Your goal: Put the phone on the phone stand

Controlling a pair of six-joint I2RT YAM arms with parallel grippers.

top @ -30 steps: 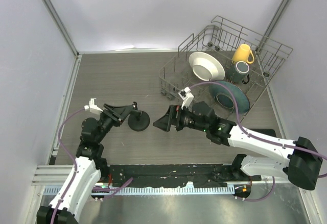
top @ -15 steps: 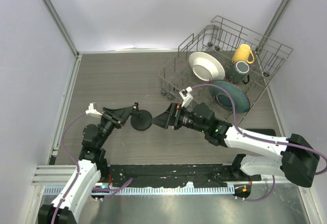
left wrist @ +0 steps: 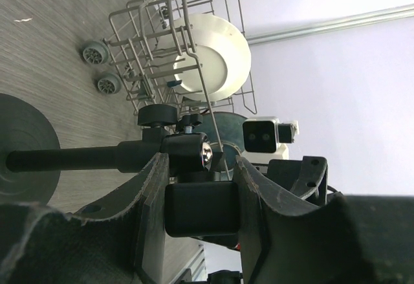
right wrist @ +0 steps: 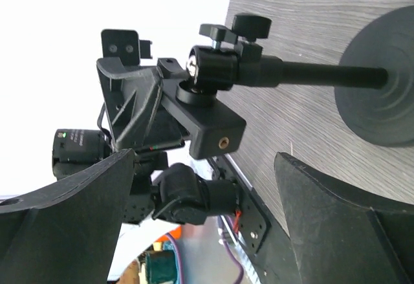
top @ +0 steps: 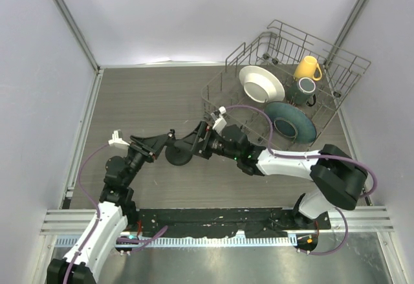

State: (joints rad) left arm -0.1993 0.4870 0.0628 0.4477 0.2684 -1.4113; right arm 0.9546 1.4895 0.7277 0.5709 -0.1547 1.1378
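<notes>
- The stand (left wrist: 77,158) is gripped at its cradle by the closed left gripper (left wrist: 202,162), with the disc base lying beyond the fingertips
- The right gripper (right wrist: 206,156) is spread wide open, with the cradle seen ahead, untouched

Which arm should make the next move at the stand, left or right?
Right. The right claw is open and empty, the stand's cradle just ahead of its fingers. The left claw is clamped on that cradle, so it probably can't do more than steady it. No phone in view.
</notes>
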